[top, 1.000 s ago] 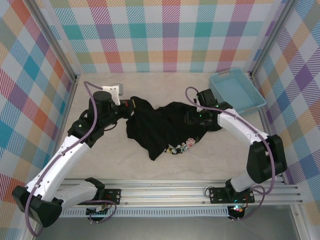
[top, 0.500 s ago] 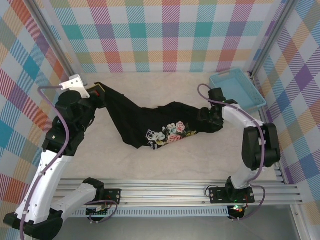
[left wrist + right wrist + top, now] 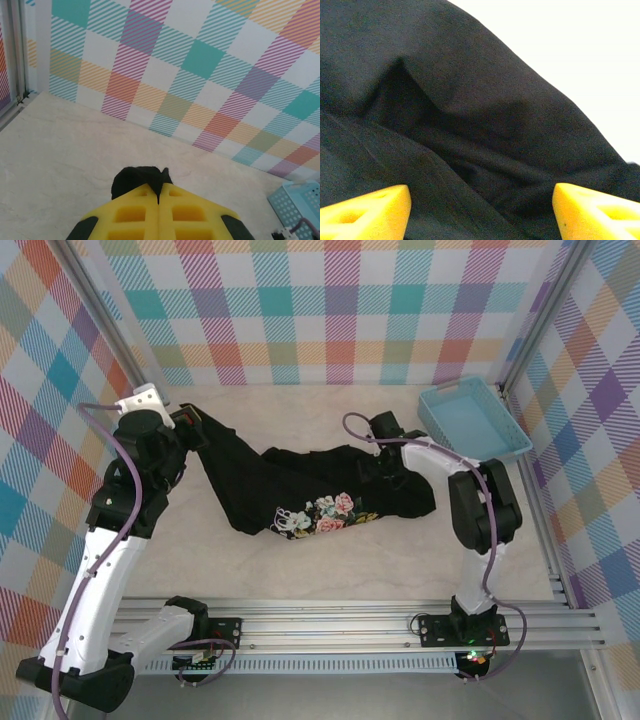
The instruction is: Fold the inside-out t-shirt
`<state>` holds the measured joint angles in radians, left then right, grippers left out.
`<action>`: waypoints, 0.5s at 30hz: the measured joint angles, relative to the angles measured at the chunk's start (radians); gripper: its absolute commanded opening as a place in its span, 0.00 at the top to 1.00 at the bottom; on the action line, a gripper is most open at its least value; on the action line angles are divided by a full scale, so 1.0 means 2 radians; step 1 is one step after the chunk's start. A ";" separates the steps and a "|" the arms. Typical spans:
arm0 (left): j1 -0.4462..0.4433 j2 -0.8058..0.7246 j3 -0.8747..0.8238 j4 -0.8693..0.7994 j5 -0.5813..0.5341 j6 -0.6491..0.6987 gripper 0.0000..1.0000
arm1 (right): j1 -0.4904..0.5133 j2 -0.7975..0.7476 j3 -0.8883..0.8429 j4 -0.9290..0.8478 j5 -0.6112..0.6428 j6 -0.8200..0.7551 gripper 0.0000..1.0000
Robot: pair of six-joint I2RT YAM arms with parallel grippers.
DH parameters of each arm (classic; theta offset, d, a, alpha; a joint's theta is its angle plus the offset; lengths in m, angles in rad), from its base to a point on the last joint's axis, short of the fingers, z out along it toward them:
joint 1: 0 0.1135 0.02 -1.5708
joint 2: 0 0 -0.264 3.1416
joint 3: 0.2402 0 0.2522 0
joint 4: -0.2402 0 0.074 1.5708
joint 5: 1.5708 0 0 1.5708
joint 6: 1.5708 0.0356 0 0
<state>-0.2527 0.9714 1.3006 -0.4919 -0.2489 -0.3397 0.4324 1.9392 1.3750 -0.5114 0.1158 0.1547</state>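
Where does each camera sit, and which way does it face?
Top external: above and behind, looking down on the table, both arms, the black t-shirt, the blue basket.
Left wrist: on that wrist, facing the checked wall past the left pincer, shut on the t-shirt.
Right wrist: close over the t-shirt, right pincer open.
Shared: top and left-wrist views both show the basket.

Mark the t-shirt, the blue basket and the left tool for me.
t-shirt [image 3: 300,480], top view, black cloth above the print.
blue basket [image 3: 475,422], top view, its bare floor.
left tool [image 3: 160,186], left wrist view, between shut fingertips pinching black cloth.
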 measured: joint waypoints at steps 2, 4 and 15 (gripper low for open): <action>0.002 0.000 0.000 -0.002 0.002 0.000 1.00 | 0.007 0.015 0.016 0.002 0.000 -0.005 0.28; 0.004 0.000 0.000 -0.002 0.006 0.000 1.00 | 0.012 0.030 0.032 0.001 0.001 -0.010 0.39; 0.025 0.001 -0.002 -0.008 0.014 0.000 1.00 | 0.011 0.037 0.042 0.010 0.029 -0.032 0.98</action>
<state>-0.2024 0.9733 1.2968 -0.5076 -0.2218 -0.3397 0.4553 2.0136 1.4593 -0.4915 0.1741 0.0910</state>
